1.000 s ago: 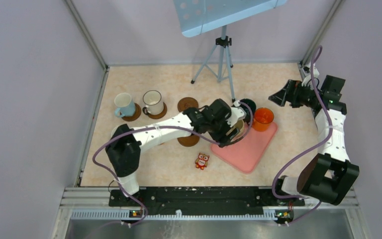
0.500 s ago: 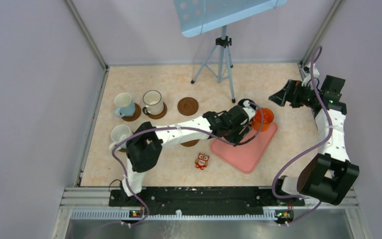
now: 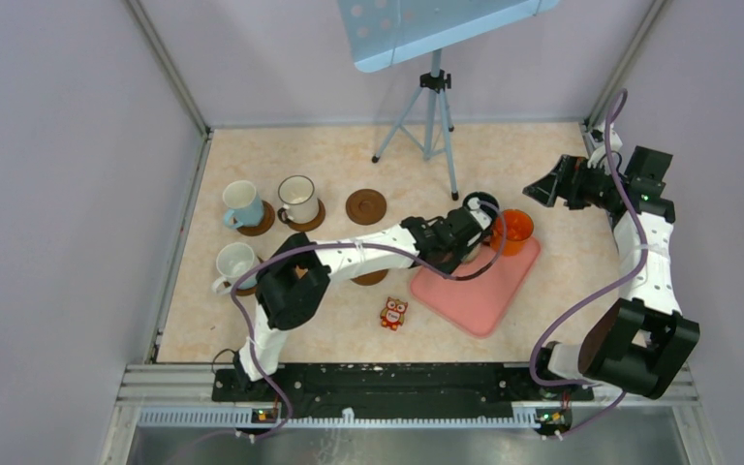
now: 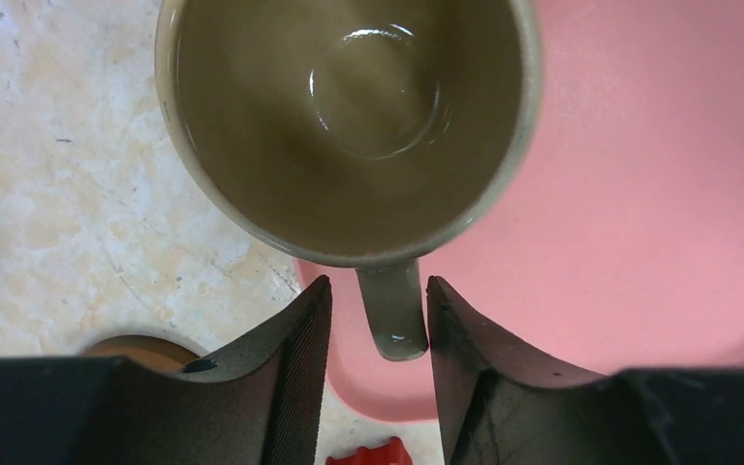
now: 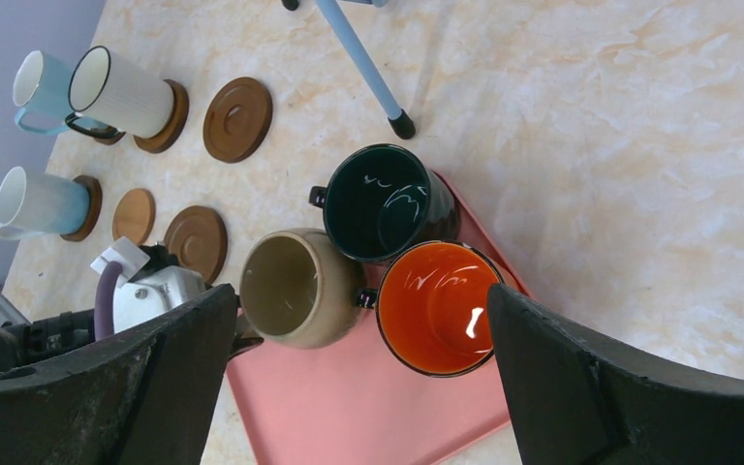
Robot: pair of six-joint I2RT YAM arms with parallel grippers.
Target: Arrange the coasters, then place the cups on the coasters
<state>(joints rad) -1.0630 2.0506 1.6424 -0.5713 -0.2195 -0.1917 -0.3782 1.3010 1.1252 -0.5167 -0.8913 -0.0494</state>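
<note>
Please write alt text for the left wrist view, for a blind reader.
An empty beige mug, seen from above, has its handle between the two fingers of the left gripper, not yet clamped. The mug sits at the edge of a pink tray on a marbled table.

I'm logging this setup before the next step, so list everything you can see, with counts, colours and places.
Flat pink rectangular tray: one, right of centre.
Flat round brown wooden coasters: six, one lighter tan; three under mugs, three bare, left of centre.
Handled mugs: six; light blue, white dark-rimmed and plain white on coasters at left; beige, dark green and orange bunched at the tray's far end.
Small red owl figure: one, just left of the tray.
Tripod stand with light blue perforated panel: one, far side.
Left gripper: black, jaws either side of the beige mug's handle.
Right gripper: black, open, far right.
</note>
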